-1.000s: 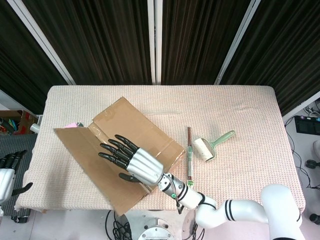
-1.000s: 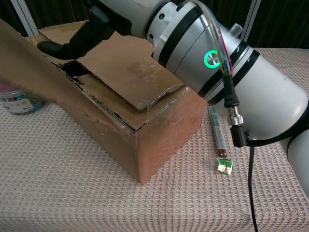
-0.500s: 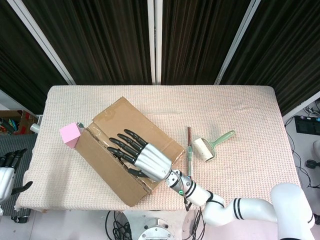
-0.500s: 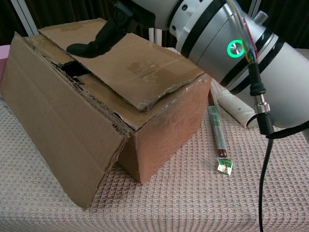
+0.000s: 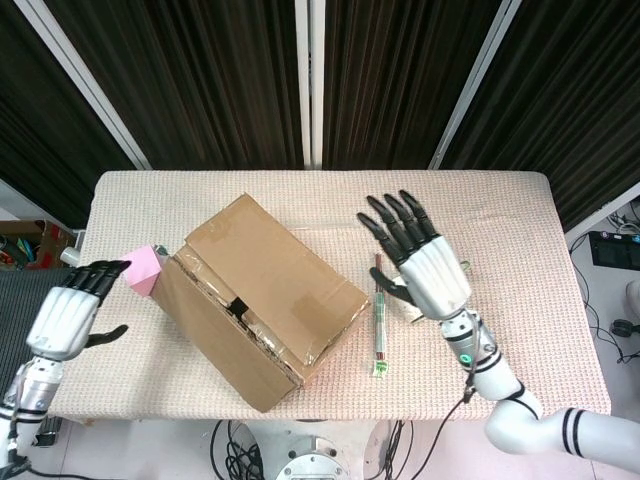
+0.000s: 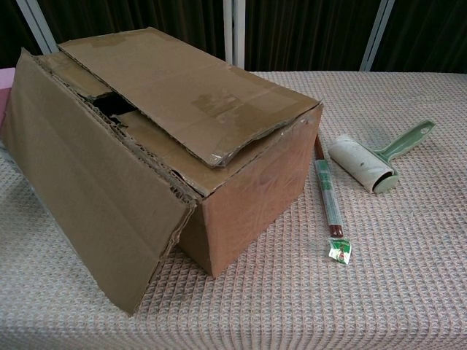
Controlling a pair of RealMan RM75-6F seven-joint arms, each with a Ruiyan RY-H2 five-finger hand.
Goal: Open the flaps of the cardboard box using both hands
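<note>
A white lint roller with a pale green handle (image 6: 372,165) is lying on the beige woven tablecloth (image 6: 306,306), handle pointing away toward the far right. Just beside it, a long thin stick in a clear green-printed wrapper (image 6: 328,200) is stretching along the cloth. Over on the left side, a pink cube (image 5: 142,270) is sitting on the cloth, and dark pleated curtains (image 5: 400,80) are hanging behind.

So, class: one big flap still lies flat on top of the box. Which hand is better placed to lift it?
Probably the left hand: it hovers open just left of the cardboard box, on the side of that flap's free edge. The right hand sits across the box.
</note>
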